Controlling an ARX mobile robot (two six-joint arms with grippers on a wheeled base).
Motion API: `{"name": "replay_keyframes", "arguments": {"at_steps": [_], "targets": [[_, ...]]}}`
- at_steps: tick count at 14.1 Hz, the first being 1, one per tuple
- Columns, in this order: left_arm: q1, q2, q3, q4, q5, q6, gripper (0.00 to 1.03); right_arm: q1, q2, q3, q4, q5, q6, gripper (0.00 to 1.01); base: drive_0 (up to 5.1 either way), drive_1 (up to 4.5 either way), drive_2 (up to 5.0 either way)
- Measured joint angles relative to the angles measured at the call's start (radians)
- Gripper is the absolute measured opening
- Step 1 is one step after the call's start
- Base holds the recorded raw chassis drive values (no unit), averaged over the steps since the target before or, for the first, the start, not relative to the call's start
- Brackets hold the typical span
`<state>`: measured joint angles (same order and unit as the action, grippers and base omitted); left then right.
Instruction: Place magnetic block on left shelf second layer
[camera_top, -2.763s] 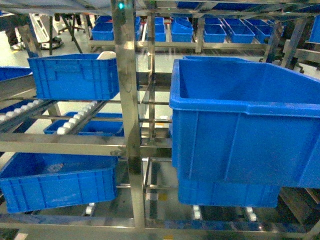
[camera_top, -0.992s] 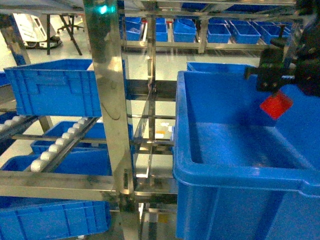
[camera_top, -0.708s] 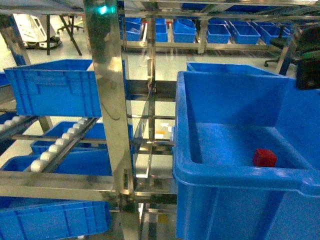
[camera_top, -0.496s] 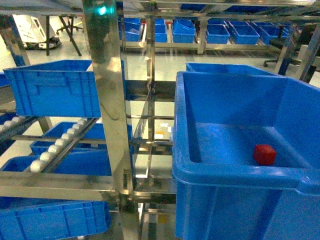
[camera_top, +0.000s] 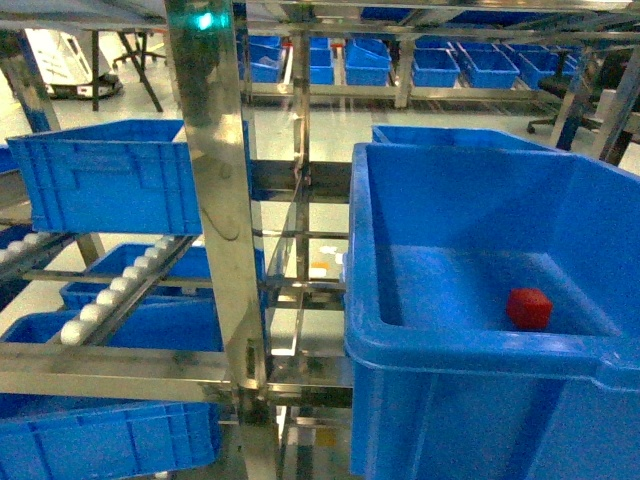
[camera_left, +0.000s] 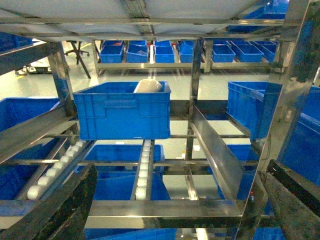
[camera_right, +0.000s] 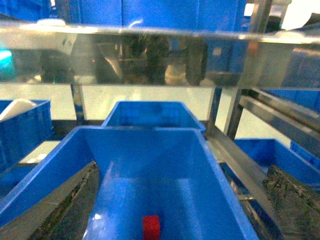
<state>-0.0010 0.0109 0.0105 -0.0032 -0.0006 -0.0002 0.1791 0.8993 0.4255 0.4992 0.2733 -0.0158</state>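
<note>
This is a warehouse or factory storeroom, the kind set up for picking and sorting parts. Stainless-steel racks (camera_top: 215, 190) with smooth uprights stand in rows, their tiers fitted with white-roller rails (camera_left: 145, 167) of the gravity-feed sort. Identical blue plastic bins (camera_top: 120, 175) sit on nearly every tier, and more of them line a far rack (camera_top: 400, 60) across the aisle. The floor (camera_top: 330, 125) is pale, smooth and glossy, as in an industrial hall. A wheeled office chair (camera_top: 565, 95) and a tripod stand (camera_top: 140, 65) stand in the open space beyond the racks.
</note>
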Motion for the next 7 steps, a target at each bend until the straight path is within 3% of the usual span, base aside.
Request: {"name": "replay_keyframes", "arguments": {"at_steps": [2,3,4,5,6,7], "targets": [[0.000,0.000,0.000,0.000,0.000,0.000,0.98,-0.040,-0.035,-0.049,-0.017,-0.122,0.002,0.79,0.0,0.00,0.0],[0.000,0.000,0.000,0.000,0.000,0.000,0.98,-0.085,-0.148,-0.179,0.006,-0.174,0.002,0.40,0.0,0.00,0.0],[0.000,0.000,0.000,0.000,0.000,0.000,0.98,-0.094,-0.177,-0.215,0.003,-0.186,0.002,0.28,0.0,0.00,0.0],[0.000,0.000,0.000,0.000,0.000,0.000,0.98,-0.152,-0.214,-0.244,-0.002,-0.260,0.001,0.15,0.0,0.00,0.0],[0.000,0.000,0.000,0.000,0.000,0.000,0.98,-0.186,-0.248,-0.265,-0.007,-0.261,0.002,0.02,0.0,0.00,0.0],[0.000,0.000,0.000,0.000,0.000,0.000,0.98,-0.184,-0.285,-0.291,-0.019,-0.271,0.005,0.02,0.0,0.00,0.0]]}}
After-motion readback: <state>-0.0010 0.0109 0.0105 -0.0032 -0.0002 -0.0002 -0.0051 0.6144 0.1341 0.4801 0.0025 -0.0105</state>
